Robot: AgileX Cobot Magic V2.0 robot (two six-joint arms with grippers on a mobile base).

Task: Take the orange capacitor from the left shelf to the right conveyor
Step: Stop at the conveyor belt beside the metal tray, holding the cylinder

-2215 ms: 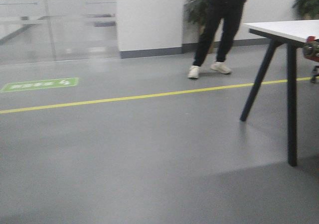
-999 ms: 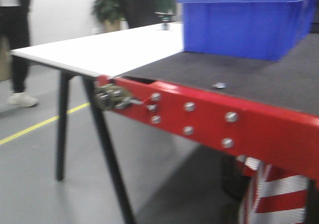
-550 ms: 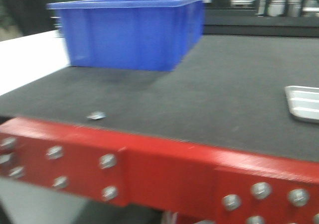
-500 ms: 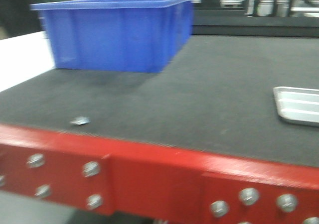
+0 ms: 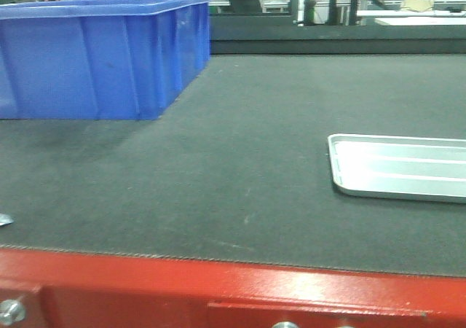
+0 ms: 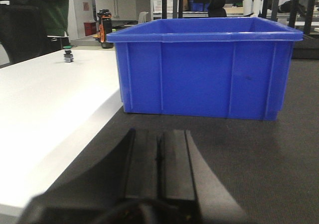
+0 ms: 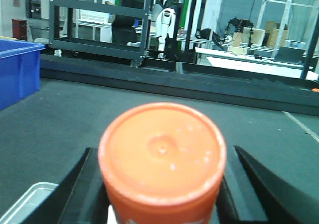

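My right gripper (image 7: 162, 184) is shut on the orange capacitor (image 7: 162, 152), whose flat orange top fills the right wrist view; its side print is mostly hidden. It is held above the right conveyor (image 7: 65, 129), the dark grey textured belt. The belt also fills the front view (image 5: 240, 189), with its red front edge (image 5: 218, 291) at the bottom. My left gripper (image 6: 158, 154) is shut and empty, just above the belt (image 6: 259, 159) in front of a blue bin. The left shelf is out of view.
A blue plastic bin (image 5: 95, 55) stands on the belt at the back left; it also shows in the left wrist view (image 6: 204, 67). A flat silver tray (image 5: 400, 166) lies at the right. A white table (image 6: 45, 104) adjoins the belt's left side. Dark racks (image 7: 99, 20) stand beyond.
The front view has swung from open floor, past the white table, onto the conveyor. The blue bin has shifted left and the silver tray has come into view.
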